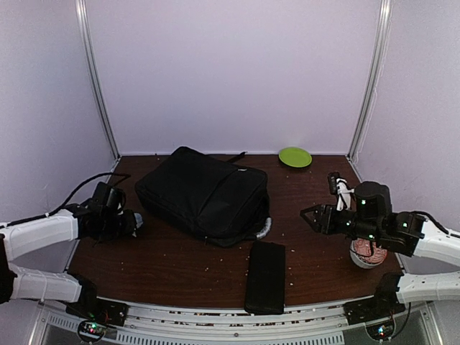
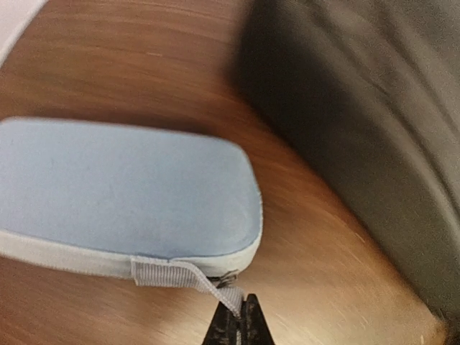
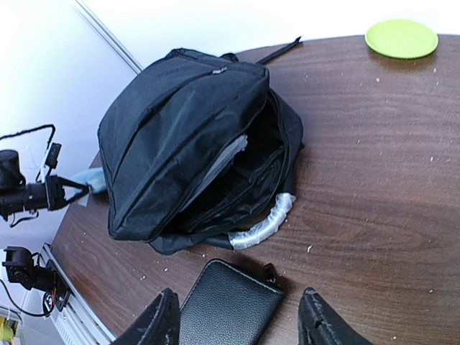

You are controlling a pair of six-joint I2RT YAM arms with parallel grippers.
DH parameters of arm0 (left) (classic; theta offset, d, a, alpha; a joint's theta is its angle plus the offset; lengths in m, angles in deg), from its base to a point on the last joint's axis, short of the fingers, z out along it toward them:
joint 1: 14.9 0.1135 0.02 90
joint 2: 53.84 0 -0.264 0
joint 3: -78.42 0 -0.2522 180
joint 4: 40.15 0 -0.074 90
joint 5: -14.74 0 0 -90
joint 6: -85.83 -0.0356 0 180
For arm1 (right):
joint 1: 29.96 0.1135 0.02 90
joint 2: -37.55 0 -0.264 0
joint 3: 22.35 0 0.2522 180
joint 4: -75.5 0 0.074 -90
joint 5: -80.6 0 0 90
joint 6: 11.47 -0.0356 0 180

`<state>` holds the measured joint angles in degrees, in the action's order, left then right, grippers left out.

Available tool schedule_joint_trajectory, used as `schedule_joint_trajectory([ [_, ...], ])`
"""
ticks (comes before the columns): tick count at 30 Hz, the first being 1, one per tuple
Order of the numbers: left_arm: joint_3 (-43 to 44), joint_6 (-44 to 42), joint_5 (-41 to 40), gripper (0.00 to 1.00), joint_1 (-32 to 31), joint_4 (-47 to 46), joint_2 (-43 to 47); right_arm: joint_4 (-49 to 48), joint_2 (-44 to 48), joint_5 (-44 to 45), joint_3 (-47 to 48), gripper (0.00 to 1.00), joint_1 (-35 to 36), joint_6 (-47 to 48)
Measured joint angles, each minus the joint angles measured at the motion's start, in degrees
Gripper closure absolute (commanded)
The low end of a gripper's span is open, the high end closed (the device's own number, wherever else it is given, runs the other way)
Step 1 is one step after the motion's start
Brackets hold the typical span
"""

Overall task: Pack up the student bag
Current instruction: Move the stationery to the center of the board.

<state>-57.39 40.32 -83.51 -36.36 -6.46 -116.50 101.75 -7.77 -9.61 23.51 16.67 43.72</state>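
Judging by the layout, barely started: bag (image 1: 205,194) in the middle of the bench (image 1: 180,266), unzipped along its near-right side, showing only dark lining and a pale grey panel (image 3: 226,154) inside, no loose items to make out. Pinching the grey tab (image 2: 194,277) of a blue pouch (image 2: 122,194) with the left gripper (image 2: 241,325), fingers closed tight on it, pouch just left of the bag, on or barely off the wood, hard to tell. Hovering with the right gripper (image 3: 237,320) spread wide, empty, over a black case (image 3: 226,305) just nearer than the bag. Left to load, probably: pouch and case. Green plate (image 1: 295,157) at the far edge, bare; cup (image 1: 368,253) under the right arm, contents unclear.
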Motion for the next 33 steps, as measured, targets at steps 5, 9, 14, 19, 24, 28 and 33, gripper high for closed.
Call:
schedule_joint_trajectory([
  [5, -0.1, 4.3, -1.8, 1.0, -15.5, 2.1, 1.8, 2.3, 0.3, 1.8, 2.4, 0.44, 0.0, 1.7],
  [9, -0.3, 9.6, -4.4, 1.0, -26.2, 4.0, 1.0, 3.6, 0.2, 1.8, 2.5, 0.44, 0.0, 1.9],
  [14, -0.3, 18.4, -8.7, 1.0, -43.1, 5.6, -3.3, 4.0, -0.9, 0.3, 2.5, 0.46, 0.1, 1.9],
  [19, 3.2, 24.6, -11.5, 1.0, -55.4, 7.1, -10.6, 4.1, -3.0, -0.4, 2.8, 0.46, 4.0, 2.0],
  [24, 8.9, 25.8, -12.4, 0.5, -61.4, 5.4, -18.8, 4.3, -8.2, 0.1, 7.0, 0.46, 11.9, 2.5],
  [28, 9.4, 25.6, -12.3, 0.15, -63.0, 3.7, -18.9, 3.2, -12.2, 0.2, 9.6, 0.45, 16.3, 2.7],
  [33, 9.3, 24.7, -13.5, 0.07, -62.8, 5.6, -13.4, 1.8, -15.1, 0.3, 9.9, 0.45, 18.9, 2.5],
])
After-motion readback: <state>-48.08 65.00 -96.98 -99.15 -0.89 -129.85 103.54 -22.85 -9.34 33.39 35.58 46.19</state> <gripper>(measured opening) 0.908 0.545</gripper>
